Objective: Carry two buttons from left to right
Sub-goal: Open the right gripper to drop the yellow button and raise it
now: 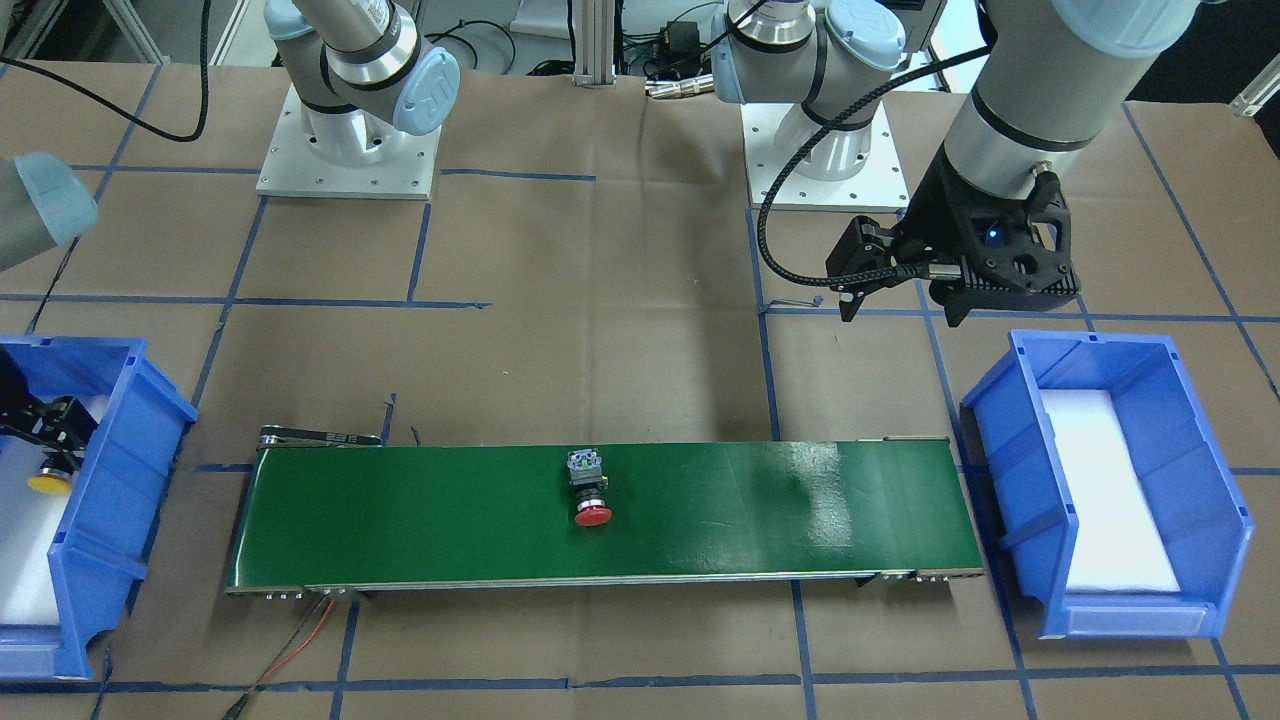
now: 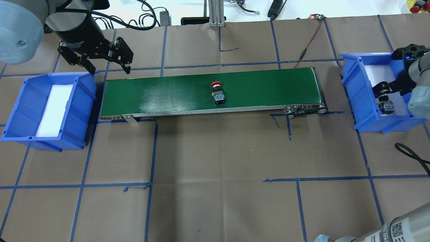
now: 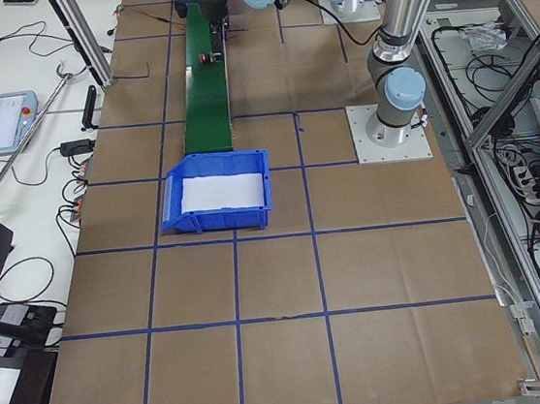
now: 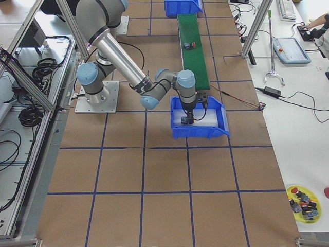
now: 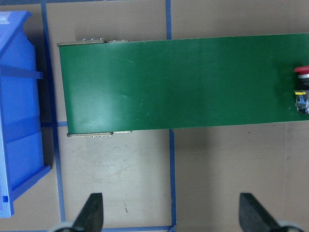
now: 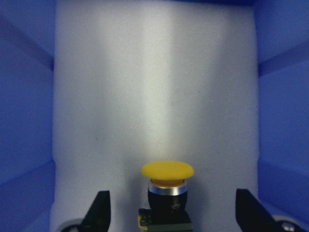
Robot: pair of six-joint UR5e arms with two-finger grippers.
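The red button [image 2: 217, 92] lies on its side at the middle of the green conveyor belt [image 2: 168, 90]; it also shows in the front view [image 1: 590, 492] and at the right edge of the left wrist view [image 5: 302, 72]. The yellow button [image 6: 167, 180] lies on the white foam in the blue bin [image 2: 351, 79] at the belt's right end, also seen in the front view [image 1: 47, 483]. My right gripper [image 6: 169, 212] is open, with its fingers [image 6: 100, 210] on either side of the yellow button and apart from it. My left gripper [image 2: 110, 71] is open and empty, above the table near the belt's left end.
A second blue bin [image 2: 20, 111] with white foam stands at the belt's left end, with nothing on the foam. Red and black wires [image 2: 307, 43] run from the belt's far right corner. Blue tape lines mark the brown paper table cover.
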